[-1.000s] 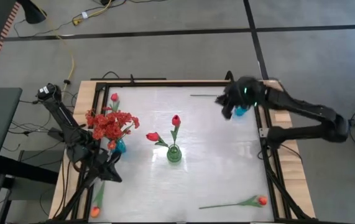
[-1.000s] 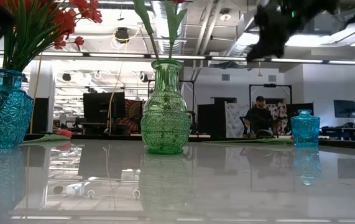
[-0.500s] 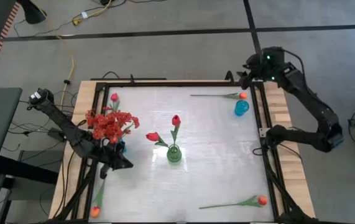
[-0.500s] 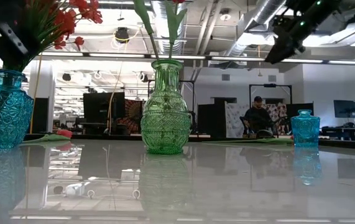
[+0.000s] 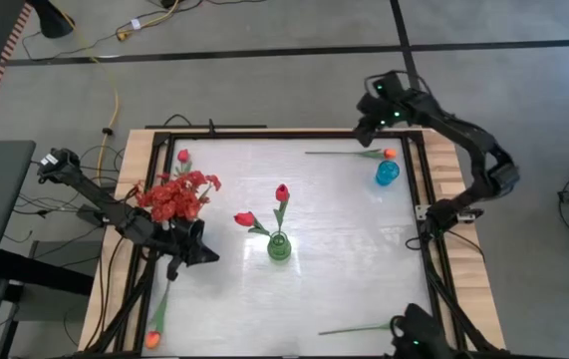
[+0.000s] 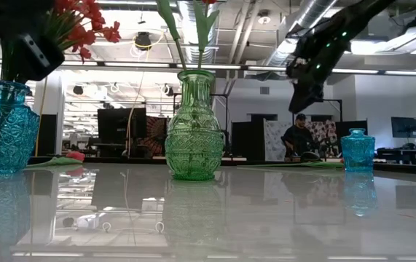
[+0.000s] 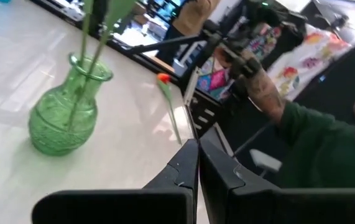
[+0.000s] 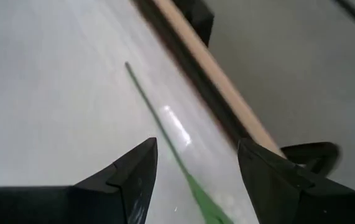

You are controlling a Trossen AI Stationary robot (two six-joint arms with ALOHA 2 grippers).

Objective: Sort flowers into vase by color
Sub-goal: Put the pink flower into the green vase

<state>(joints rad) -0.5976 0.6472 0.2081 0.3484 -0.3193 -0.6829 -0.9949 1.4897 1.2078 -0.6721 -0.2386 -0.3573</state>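
Green vase (image 5: 278,246): mid tabletop; holds two red tulips (image 5: 281,192), so red seems to go here.
Orange tulip (image 5: 388,153): flat along the far edge, beside the small blue vase (image 5: 387,173) near the far right corner; likely bound for it.
Right gripper (image 5: 368,118): above that stem; fingers wide, holding nothing.
Left gripper (image 5: 207,254): fingers pressed together, near the left edge by the red spray (image 5: 174,195).
Other orange tulips (image 5: 419,322): near edge, unsorted.
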